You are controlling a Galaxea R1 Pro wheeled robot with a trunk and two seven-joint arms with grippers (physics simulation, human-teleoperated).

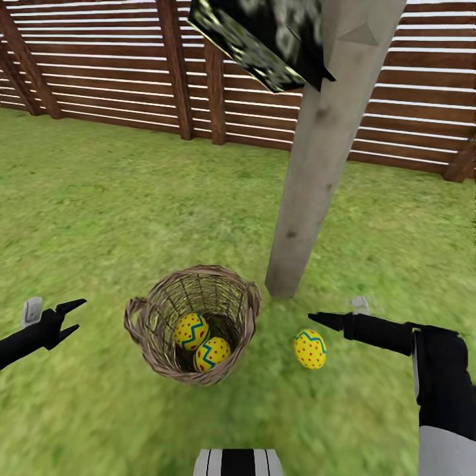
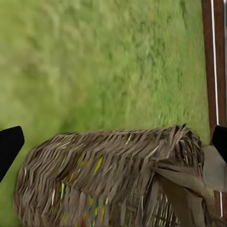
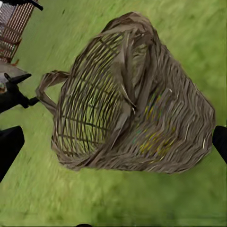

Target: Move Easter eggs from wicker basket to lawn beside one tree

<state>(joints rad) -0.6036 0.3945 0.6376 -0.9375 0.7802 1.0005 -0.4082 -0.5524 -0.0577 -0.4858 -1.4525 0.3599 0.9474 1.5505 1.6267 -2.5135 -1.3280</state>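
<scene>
Grass of the lawn point(image 1: 99, 218) lies open on every near side of the robot; both arms have free room, with nothing between them but the wicker basket point(image 1: 192, 324).

Left gripper point(image 1: 66, 317) hangs low over the grass on the basket's left, its two black fingers spread apart and empty, tips pointing toward the basket and clear of it. In the left wrist view the basket's woven wall point(image 2: 109, 179) sits between the finger tips, with yellow showing through the weave.

Right gripper point(image 1: 330, 322) is on the basket's right, reaching inward. Its jaws also stand apart: the right wrist view has one black finger tip at each edge of the frame, with the basket point(image 3: 132, 94) between them and not held.

Basket stands on the grass, mouth tilted toward the robot, small loop handles at the rim. Two Easter eggs point(image 1: 192, 330) lie inside at the bottom, touching each other.

A third egg point(image 1: 310, 348) lies on the lawn outside the basket, just beside it on the right, below and slightly inward of the right gripper's tips, not touched by them.

Just beyond that egg rises the pale trunk of the tree point(image 1: 317, 165), its foot near the basket's far right rim.

Furthest off, a brown slatted fence point(image 1: 119, 73) closes the lawn's far edge, well apart from the basket.
</scene>
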